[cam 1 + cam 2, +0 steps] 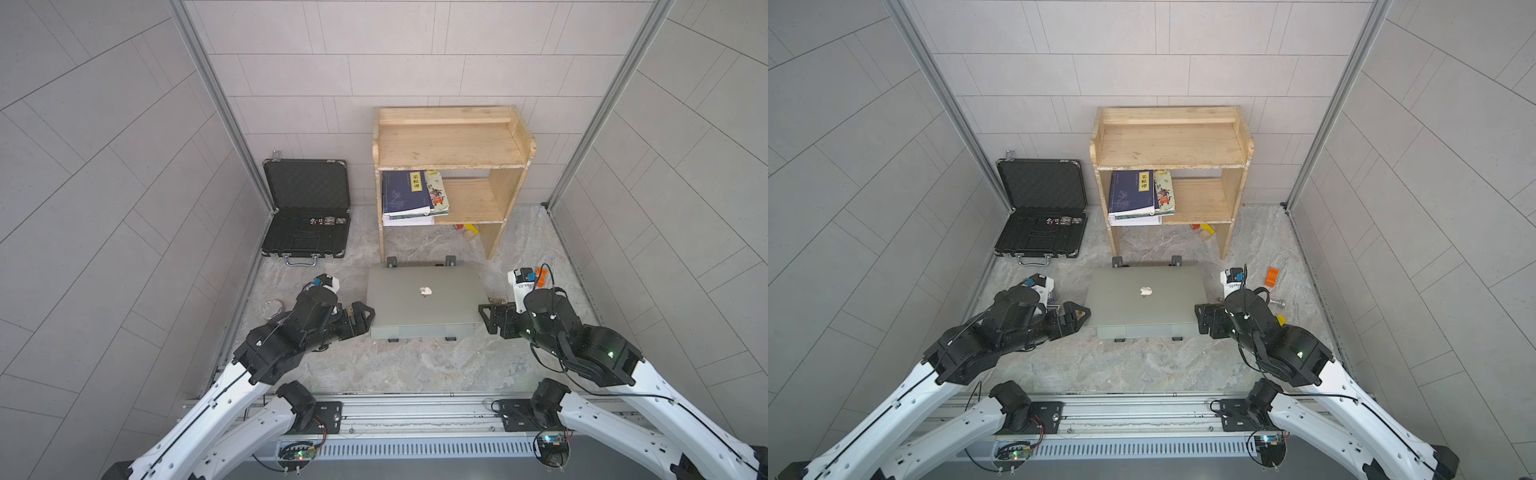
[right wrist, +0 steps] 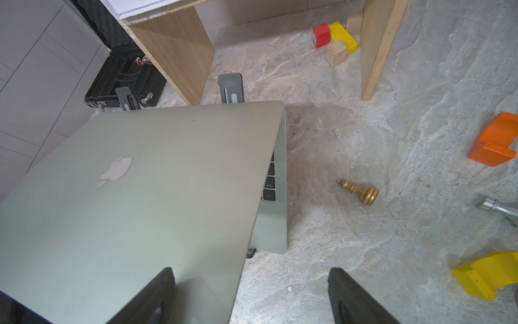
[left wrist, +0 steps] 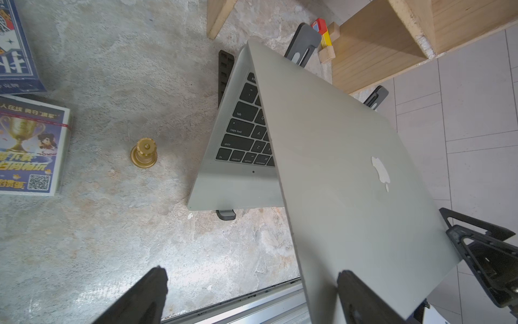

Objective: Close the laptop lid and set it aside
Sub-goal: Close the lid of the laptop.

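Left end effector [image 1: 368,318] and right end effector [image 1: 484,318] gape open astride the half-lowered thin silver laptop lid [image 1: 399,299] of the slim silver-grey aluminium laptop [image 1: 415,331] at frame centre, so uneven pressing could skew it off its dark stand [image 1: 392,262].

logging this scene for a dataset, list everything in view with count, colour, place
laptop: 1, silver-grey, centre
laptop stand: 1, black, under laptop
briefcase: 1, black, open, back left
shelf: 1, pale wood, back centre
books: stack, blue, on shelf
blocks: 4, red, yellow, wood, under shelf
chess pieces: 2, gold, flanking laptop
plastic parts: 2, orange, yellow, right
card boxes: 2, blue, left
left gripper: 1, black, open, left of laptop
right gripper: 1, black, open, right of laptop
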Controlling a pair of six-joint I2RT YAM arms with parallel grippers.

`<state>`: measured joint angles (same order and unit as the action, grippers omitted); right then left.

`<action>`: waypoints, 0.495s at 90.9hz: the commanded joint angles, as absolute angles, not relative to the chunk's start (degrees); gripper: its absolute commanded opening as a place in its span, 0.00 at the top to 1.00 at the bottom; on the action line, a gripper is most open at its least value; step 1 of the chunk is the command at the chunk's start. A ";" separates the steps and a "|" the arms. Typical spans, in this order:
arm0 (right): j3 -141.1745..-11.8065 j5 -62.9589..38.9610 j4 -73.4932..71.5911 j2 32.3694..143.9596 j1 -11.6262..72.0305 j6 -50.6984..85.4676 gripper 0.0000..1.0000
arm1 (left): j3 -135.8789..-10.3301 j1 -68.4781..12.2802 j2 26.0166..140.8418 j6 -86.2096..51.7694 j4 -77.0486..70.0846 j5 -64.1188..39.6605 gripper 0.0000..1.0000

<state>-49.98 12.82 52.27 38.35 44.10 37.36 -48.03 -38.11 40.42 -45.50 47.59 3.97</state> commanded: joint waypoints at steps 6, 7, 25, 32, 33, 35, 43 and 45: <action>-48.59 14.00 52.27 37.77 44.89 38.40 0.11 | -45.45 -39.22 40.49 -45.94 48.58 4.38 0.05; -48.51 13.99 52.24 37.74 44.90 38.41 0.11 | -45.36 -39.30 40.46 -46.00 48.50 4.43 0.05; -47.15 14.14 51.43 37.72 45.07 38.67 0.11 | -43.55 -39.87 40.78 -46.47 47.05 4.89 0.05; -46.54 14.39 51.10 37.74 45.06 38.61 0.11 | -42.64 -39.95 40.94 -46.64 46.54 5.08 0.05; -46.47 14.40 51.08 37.77 45.12 38.55 0.11 | -42.46 -39.97 40.91 -46.66 46.47 5.09 0.05; -46.29 14.48 51.00 37.79 45.10 38.53 0.10 | -42.23 -39.98 40.94 -46.73 46.25 5.10 0.05; -45.52 14.72 50.53 37.94 45.09 38.44 0.10 | -40.91 -40.12 40.85 -46.93 45.57 5.42 0.05; -45.31 14.75 50.40 37.96 45.02 38.42 0.10 | -40.75 -40.15 40.78 -47.04 45.36 5.51 0.05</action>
<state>-46.24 13.41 51.68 38.09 44.77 38.20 -43.05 -39.75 40.53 -46.96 44.10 4.62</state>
